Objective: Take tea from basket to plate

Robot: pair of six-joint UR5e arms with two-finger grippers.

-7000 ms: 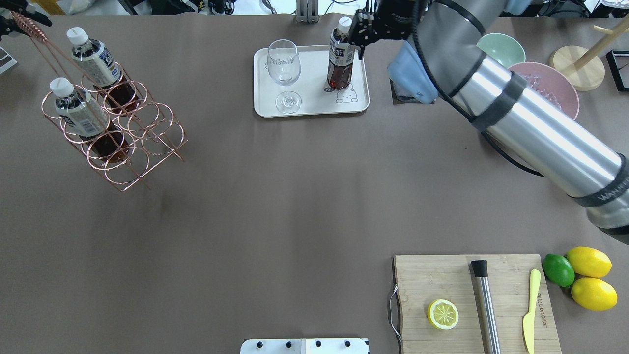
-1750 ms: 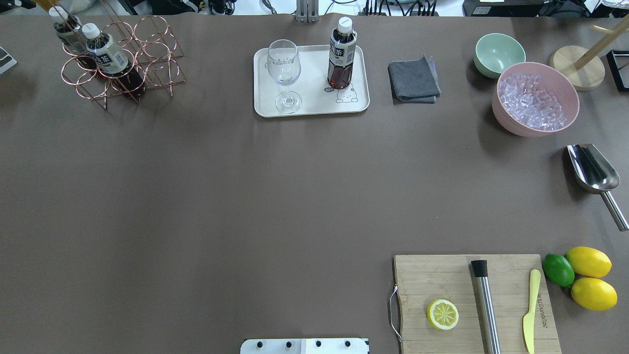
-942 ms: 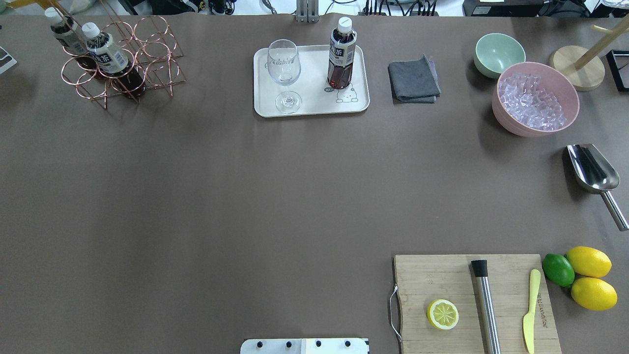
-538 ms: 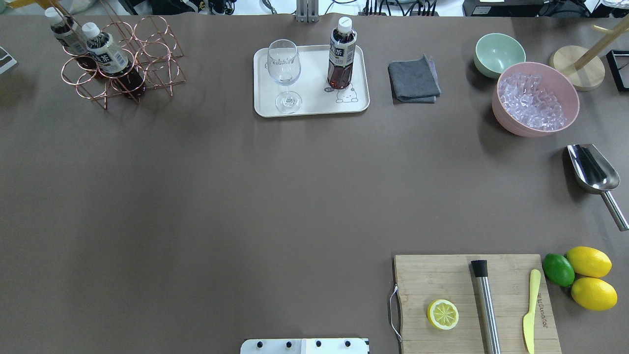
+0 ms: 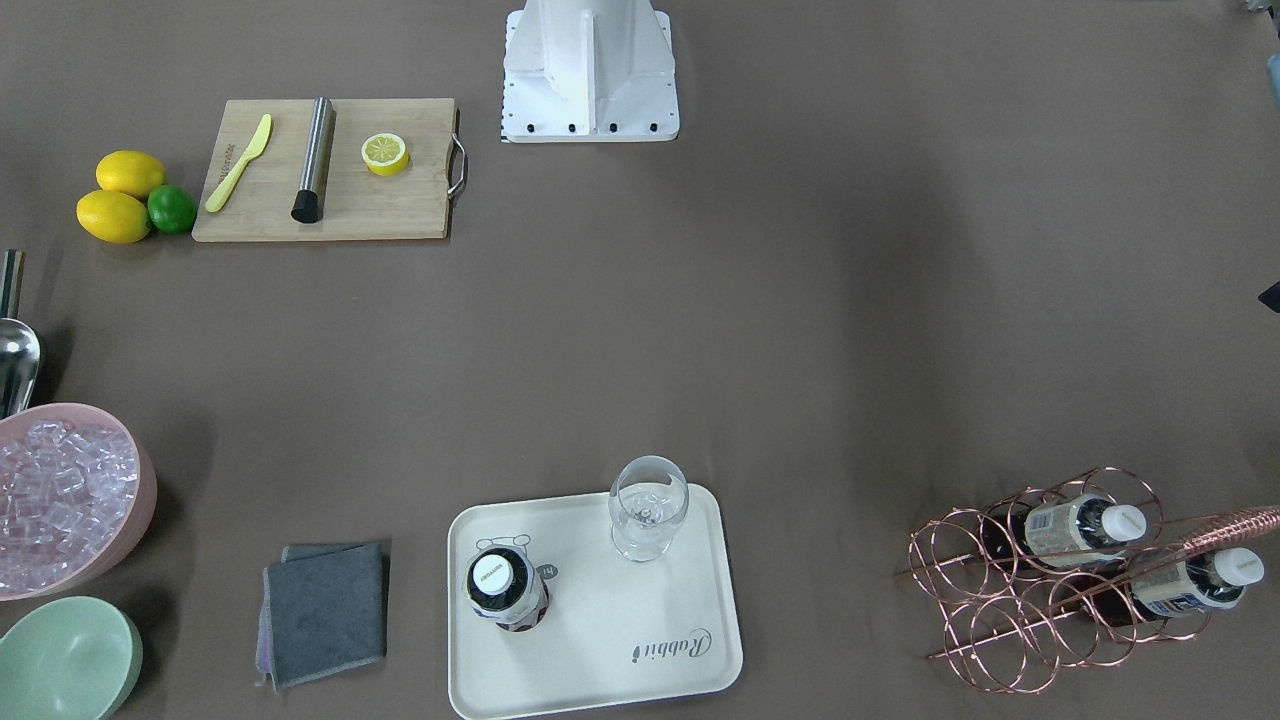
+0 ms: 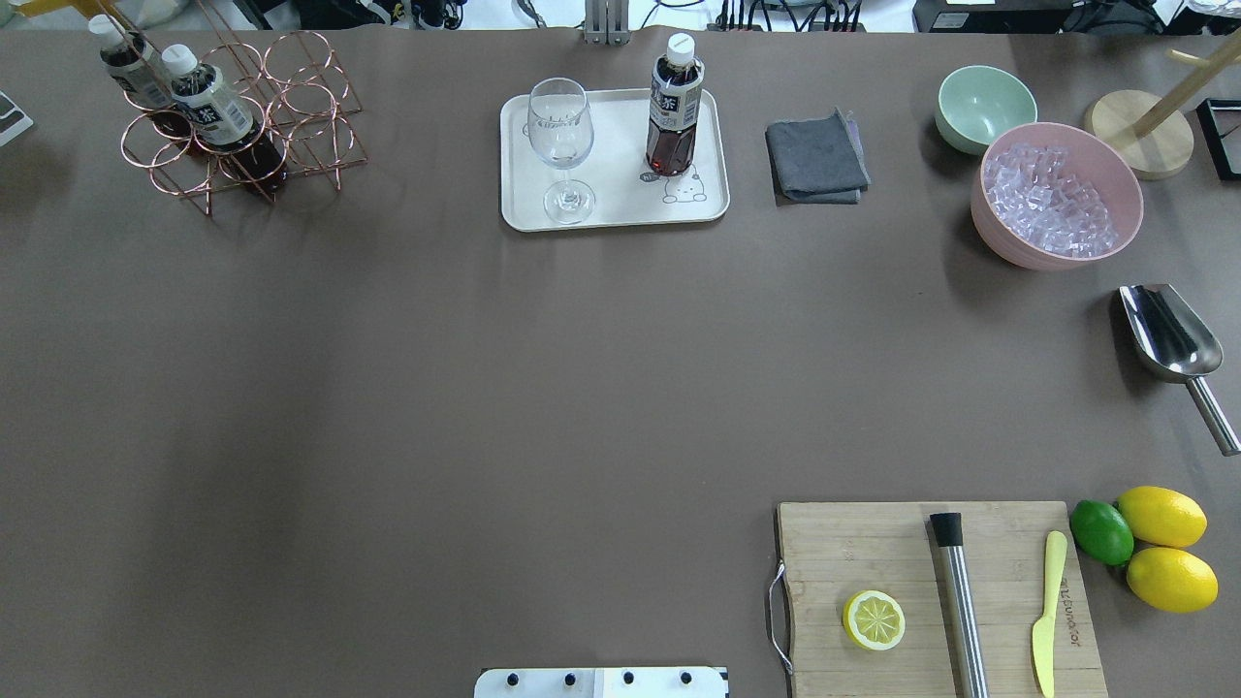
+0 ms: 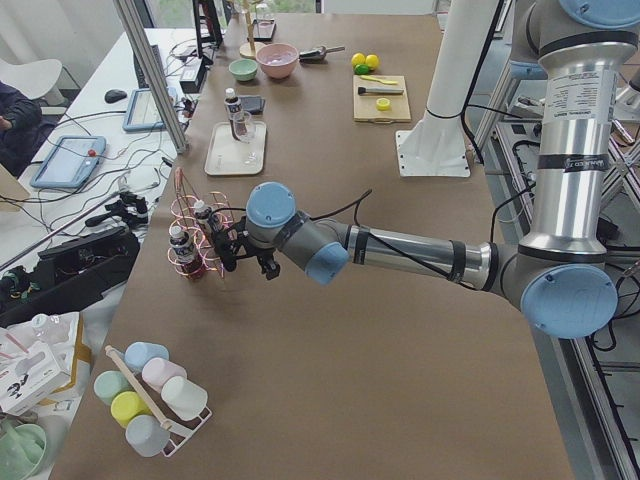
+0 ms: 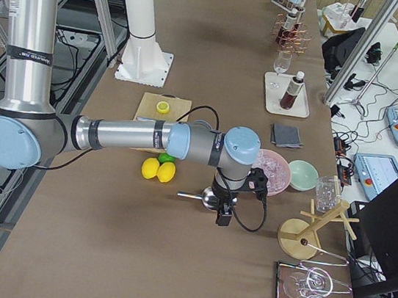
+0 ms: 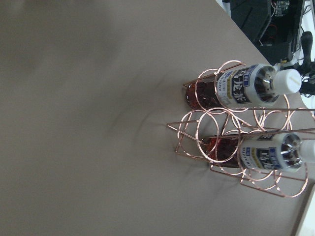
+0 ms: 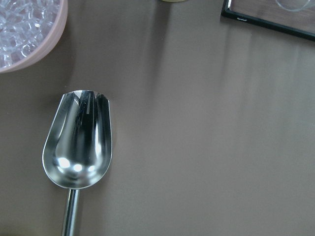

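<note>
One tea bottle [image 6: 674,114] stands upright on the cream plate [image 6: 620,206], beside a wine glass [image 6: 559,136]; from across the table it shows cap-up [image 5: 505,588] on the plate [image 5: 620,660]. The copper wire basket [image 6: 291,126] sits at the far left corner with two more tea bottles [image 6: 208,102] [image 6: 129,66] leaning in its rings. The left wrist view looks onto the basket [image 9: 216,128] and both bottles [image 9: 246,86] [image 9: 268,153]. My left gripper [image 7: 228,250] hangs just beside the basket [image 7: 190,235]. My right gripper [image 8: 224,215] hovers over a steel scoop [image 10: 78,142]. Both grippers are open.
A grey cloth [image 6: 816,158], a green bowl [image 6: 984,105] and a pink bowl of ice [image 6: 1057,199] lie right of the plate. A wooden stand [image 6: 1139,145] is at the far right. The cutting board [image 6: 936,596] with lemon half, muddler and knife, plus lemons and a lime [image 6: 1100,531], sits near right.
Seven seconds ago the right gripper was at the tea on the plate and the basket sat nearer; now both arms are outside the overhead view and the basket rests in the far left corner.
</note>
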